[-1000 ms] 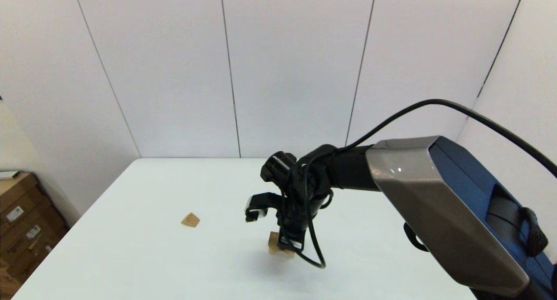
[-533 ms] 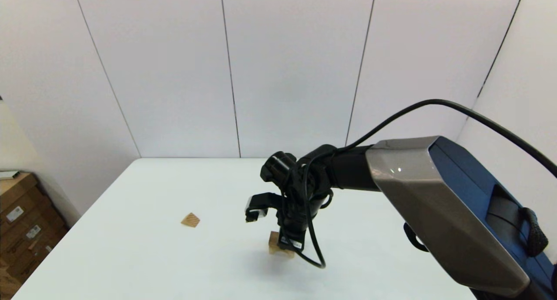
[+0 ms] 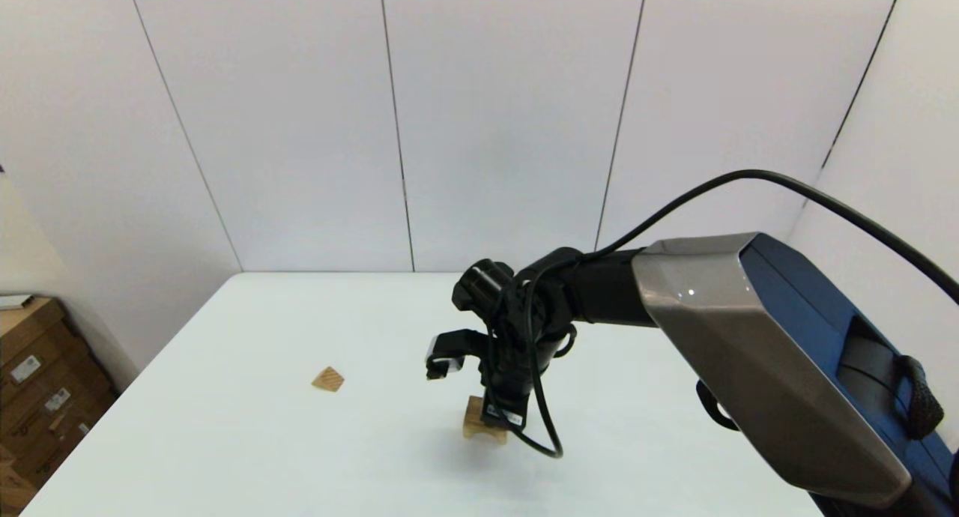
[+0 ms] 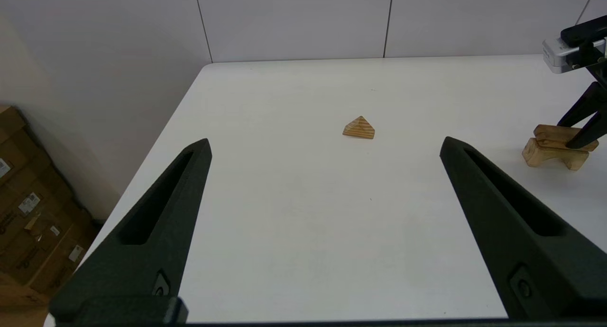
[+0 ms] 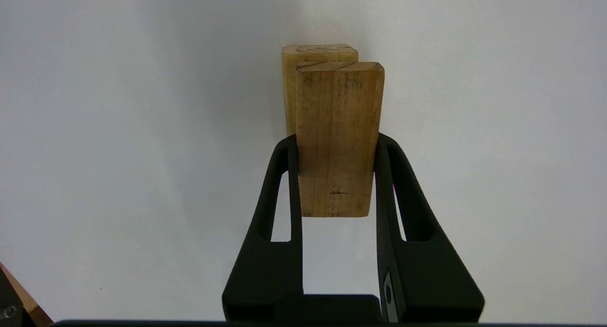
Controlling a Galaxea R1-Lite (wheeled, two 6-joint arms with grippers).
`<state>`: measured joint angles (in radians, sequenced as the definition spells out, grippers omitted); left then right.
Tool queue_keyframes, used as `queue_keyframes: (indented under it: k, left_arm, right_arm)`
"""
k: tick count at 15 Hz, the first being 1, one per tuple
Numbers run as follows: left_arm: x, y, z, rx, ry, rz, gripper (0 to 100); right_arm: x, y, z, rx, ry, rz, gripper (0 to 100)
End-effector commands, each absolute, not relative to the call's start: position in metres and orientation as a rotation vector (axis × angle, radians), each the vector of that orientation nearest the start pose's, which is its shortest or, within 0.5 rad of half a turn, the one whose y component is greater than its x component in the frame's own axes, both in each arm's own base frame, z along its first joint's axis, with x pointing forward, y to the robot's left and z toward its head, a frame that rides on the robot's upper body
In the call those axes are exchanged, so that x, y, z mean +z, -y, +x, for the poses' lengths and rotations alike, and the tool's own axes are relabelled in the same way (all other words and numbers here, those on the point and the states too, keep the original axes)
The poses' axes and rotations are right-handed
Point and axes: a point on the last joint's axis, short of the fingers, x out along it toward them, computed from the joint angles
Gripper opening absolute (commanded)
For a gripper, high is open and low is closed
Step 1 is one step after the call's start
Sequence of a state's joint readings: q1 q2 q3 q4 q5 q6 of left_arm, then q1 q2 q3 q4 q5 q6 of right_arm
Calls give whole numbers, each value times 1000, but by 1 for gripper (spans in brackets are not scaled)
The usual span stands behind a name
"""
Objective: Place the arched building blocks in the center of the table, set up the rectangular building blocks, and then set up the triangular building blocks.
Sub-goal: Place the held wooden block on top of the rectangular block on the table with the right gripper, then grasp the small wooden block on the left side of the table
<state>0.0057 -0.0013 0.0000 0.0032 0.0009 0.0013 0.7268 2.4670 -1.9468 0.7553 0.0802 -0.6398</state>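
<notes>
Left claw (image 4: pixel 324 151) spread wide above the near left part of the table (image 3: pixel 247 427), holding nothing, cardboard boxes (image 3: pixel 37 397) on the floor off the table's left edge; wedge (image 3: pixel 328 379) lying alone left of centre, apex up, striped triangular end facing that claw. Near the centre, arch (image 3: pixel 473 427) standing with notch down, flat block (image 4: pixel 556 136) laid on top, long axis roughly along the arch's but slightly askew. Right claw (image 5: pixel 335 142) reaching down from above, closed on the flat block's long sides.

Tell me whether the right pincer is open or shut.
Shut on the rectangular block: the right pincer presses both its sides, the block lying atop the arched block.
</notes>
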Motion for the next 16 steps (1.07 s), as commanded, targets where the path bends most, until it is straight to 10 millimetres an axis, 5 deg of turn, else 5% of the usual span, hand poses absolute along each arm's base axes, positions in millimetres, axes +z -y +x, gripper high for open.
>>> queue_keyframes:
  k: [1,7,9,12,16]
  left_arm:
    - [75,0,-23,8,-3,2,100]
    - [75,0,-23,8,-3,2,100]
    - [75,0,-23,8,-3,2,100]
    - [75,0,-23,8,-3,2,100]
    - [75,0,-23,8,-3,2,100]
  right_arm:
    - [68,-302,337,1094,-997,-945,100]
    - [76,-301,336,1090,-983,-938,100]
    - [104,-292,335,1062,-937,-912,100]
    - [174,-253,326,947,-883,-852,100]
    - [241,-200,283,830,-831,-734,100]
